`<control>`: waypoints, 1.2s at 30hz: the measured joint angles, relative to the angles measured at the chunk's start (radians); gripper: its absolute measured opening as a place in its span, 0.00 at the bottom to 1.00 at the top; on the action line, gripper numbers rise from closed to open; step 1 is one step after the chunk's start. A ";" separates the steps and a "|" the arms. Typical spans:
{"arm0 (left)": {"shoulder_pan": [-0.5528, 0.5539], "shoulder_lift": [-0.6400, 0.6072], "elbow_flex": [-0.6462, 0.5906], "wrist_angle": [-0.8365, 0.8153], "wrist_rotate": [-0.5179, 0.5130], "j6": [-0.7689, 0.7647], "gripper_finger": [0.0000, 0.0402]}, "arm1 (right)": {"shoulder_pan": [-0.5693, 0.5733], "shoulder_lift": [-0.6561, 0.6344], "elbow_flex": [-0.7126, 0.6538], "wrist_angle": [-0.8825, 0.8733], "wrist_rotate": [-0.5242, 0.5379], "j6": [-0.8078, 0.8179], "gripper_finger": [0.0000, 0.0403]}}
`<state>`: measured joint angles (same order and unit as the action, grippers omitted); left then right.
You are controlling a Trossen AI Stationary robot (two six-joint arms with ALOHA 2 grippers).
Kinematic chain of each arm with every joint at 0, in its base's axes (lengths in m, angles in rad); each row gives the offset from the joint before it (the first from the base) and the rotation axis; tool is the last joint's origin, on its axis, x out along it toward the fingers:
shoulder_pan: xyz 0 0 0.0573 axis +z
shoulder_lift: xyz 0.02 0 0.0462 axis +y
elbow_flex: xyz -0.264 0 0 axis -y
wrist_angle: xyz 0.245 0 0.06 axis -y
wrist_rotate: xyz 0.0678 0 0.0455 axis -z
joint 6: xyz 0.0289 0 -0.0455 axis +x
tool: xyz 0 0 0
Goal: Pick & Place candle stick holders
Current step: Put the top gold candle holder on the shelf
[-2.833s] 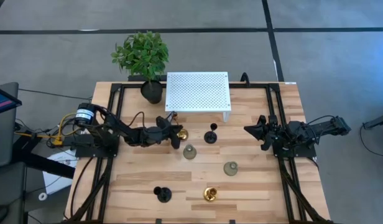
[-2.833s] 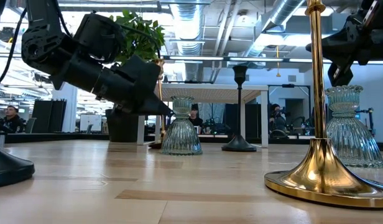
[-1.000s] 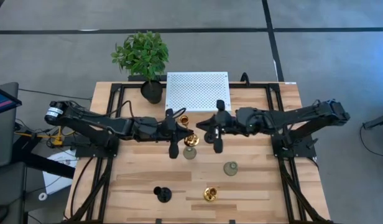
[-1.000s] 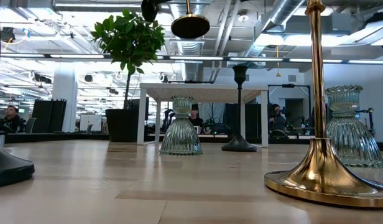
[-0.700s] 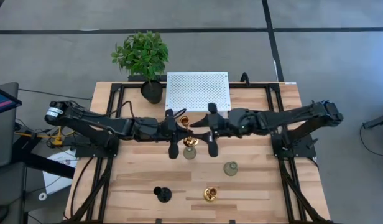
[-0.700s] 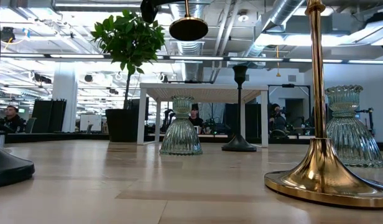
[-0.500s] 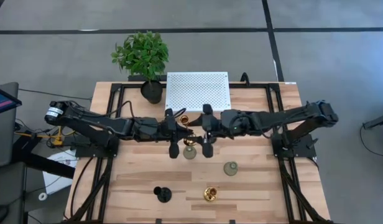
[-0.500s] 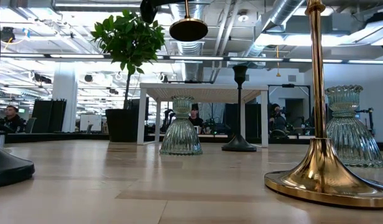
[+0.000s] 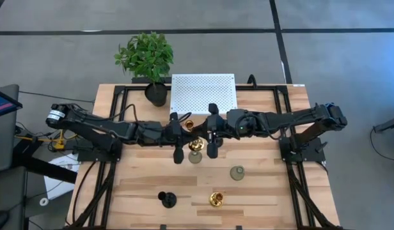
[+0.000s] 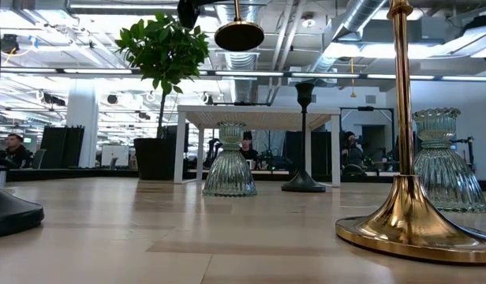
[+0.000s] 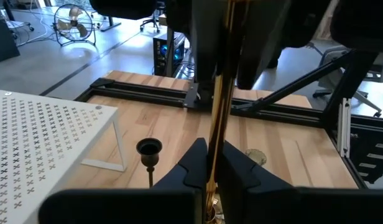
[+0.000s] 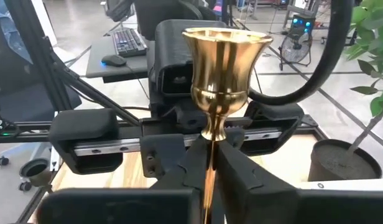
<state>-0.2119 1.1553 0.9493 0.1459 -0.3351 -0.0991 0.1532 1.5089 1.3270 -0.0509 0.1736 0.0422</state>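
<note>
At frame centre, your left gripper and right gripper both pinch the shiny gold candle stick holder; uneven pulling could twist it loose.

i see grey concrete floor with dark seams, exposed ceiling ducts, fan, desk with keyboard.

A potted plant stands beside a white perforated stand on the wooden table.

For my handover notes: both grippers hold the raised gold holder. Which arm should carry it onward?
Probably right: the right gripper is shut on the gold holder just under its cup; the left gripper clamps nearer its base.
</note>
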 joint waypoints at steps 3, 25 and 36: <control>0.000 0.000 0.000 0.000 -0.001 0.000 0.04 | -0.007 0.000 0.000 0.000 -0.012 0.000 0.03; 0.001 -0.004 0.000 0.021 -0.005 -0.003 0.21 | -0.012 -0.013 0.000 -0.023 0.037 -0.019 0.00; 0.001 -0.077 -0.002 0.019 -0.015 0.074 0.31 | -0.012 -0.047 0.000 -0.112 0.086 -0.018 0.00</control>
<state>-0.2111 1.0787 0.9470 0.1650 -0.3503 -0.0247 0.1407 1.4616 1.3266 -0.1630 0.2593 0.0242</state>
